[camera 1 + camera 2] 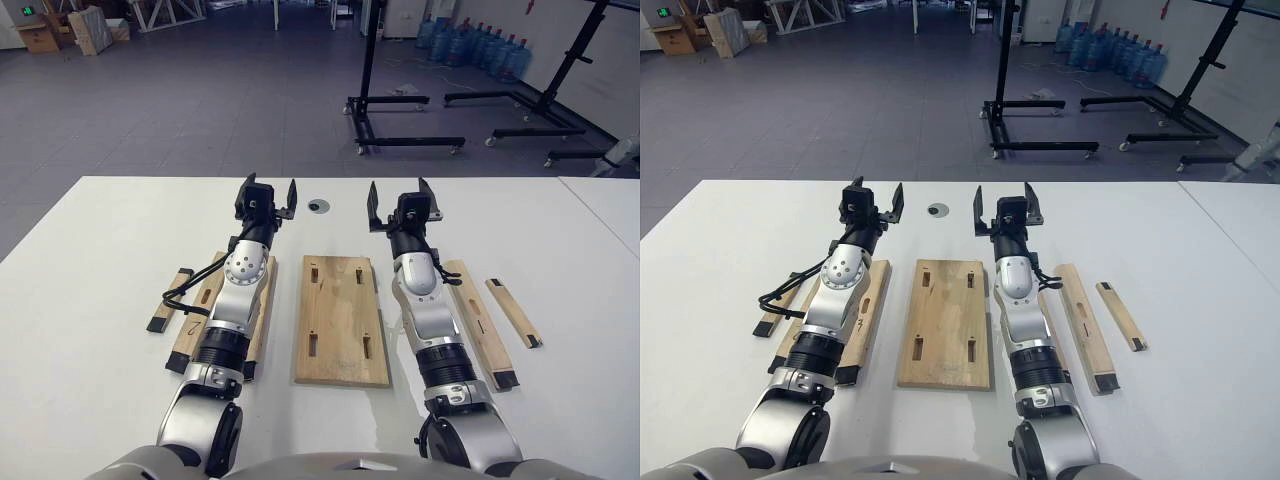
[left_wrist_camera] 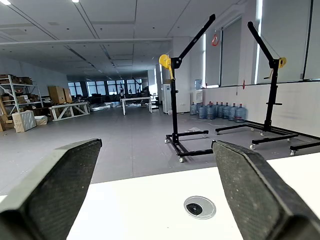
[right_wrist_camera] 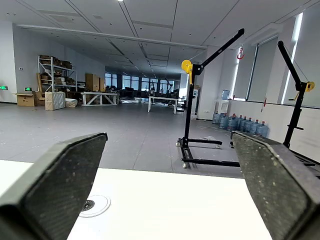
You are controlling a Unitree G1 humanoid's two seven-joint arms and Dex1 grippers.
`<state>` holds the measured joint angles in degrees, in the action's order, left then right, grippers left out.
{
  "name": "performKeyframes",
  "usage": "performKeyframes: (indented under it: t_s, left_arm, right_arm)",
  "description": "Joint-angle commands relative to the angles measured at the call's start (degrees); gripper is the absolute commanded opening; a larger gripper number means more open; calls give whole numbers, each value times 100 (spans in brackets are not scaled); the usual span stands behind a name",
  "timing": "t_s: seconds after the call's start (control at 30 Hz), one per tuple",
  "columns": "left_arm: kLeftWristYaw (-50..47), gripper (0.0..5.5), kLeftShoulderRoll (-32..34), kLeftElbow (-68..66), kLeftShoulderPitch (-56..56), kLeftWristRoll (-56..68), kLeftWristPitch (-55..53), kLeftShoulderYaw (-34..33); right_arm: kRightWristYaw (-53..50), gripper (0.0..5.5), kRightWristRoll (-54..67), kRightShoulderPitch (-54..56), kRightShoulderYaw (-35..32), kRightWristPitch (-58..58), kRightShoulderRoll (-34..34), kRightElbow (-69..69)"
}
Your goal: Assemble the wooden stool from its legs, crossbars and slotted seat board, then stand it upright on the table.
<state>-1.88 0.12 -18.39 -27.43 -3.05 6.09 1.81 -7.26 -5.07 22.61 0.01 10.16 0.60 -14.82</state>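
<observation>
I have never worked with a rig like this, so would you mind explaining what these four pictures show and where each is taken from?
This is a humanoid robot with two arms, each ending in a two-finger gripper. The two wide pictures come from its head cameras, looking down over its arms at a white table. The other two come from wrist cameras, looking out between each gripper's dark fingers into the room. The slotted seat board lies flat in the middle, with wooden legs and shorter crossbars on either side. The left gripper and right gripper are both open and hold nothing.
</observation>
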Motion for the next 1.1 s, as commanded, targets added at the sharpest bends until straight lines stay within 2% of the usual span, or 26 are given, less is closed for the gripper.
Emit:
performKeyframes:
  t_s: [0.03, 0.53, 0.87, 1.1]
  left_arm:
    - [-37, 406, 13, 5, -4, -45, -164, -23]
    - [-204, 406, -23, 197, 63, -234, -637, 20]
    - [-165, 406, -111, 264, 124, -184, -457, 56]
    - [-426, 406, -162, 206, 153, -366, -324, 101]
  right_arm:
    - [10, 458, -15, 78, 24, 39, -34, 34]
    - [147, 458, 120, -68, 27, -125, -90, 204]
    - [697, 458, 292, -181, 105, -444, -28, 369]
    - [624, 458, 73, -127, 86, -640, 190, 339]
